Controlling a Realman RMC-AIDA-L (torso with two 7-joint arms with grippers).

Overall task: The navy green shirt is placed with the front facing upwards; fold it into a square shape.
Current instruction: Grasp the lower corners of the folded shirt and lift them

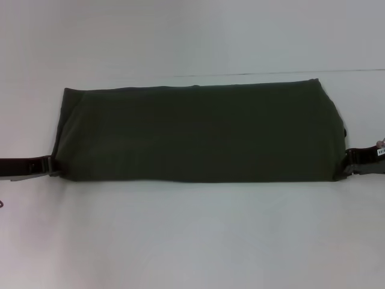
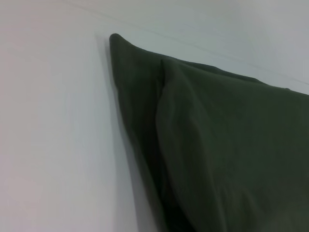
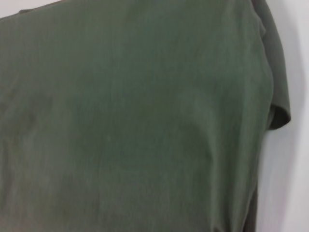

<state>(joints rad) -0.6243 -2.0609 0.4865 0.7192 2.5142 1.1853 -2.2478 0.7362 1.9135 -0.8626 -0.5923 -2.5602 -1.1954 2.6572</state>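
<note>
Your left gripper (image 1: 51,164) sits low near the bench's left edge, your right gripper (image 1: 350,161) near its right edge

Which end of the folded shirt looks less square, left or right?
The navy green shirt's right end: its far corner slopes off rounded, while the left end runs straighter.

Navy green shirt (image 1: 198,132) — matt, soft cloth; table (image 1: 192,241) — smooth.

The fingertips of the left gripper (image 1: 53,165) and right gripper (image 1: 347,162) are hidden at the shirt (image 1: 198,132) ends; both arms are cut off by the head view's sides. The shirt is cropped in both wrist views.
</note>
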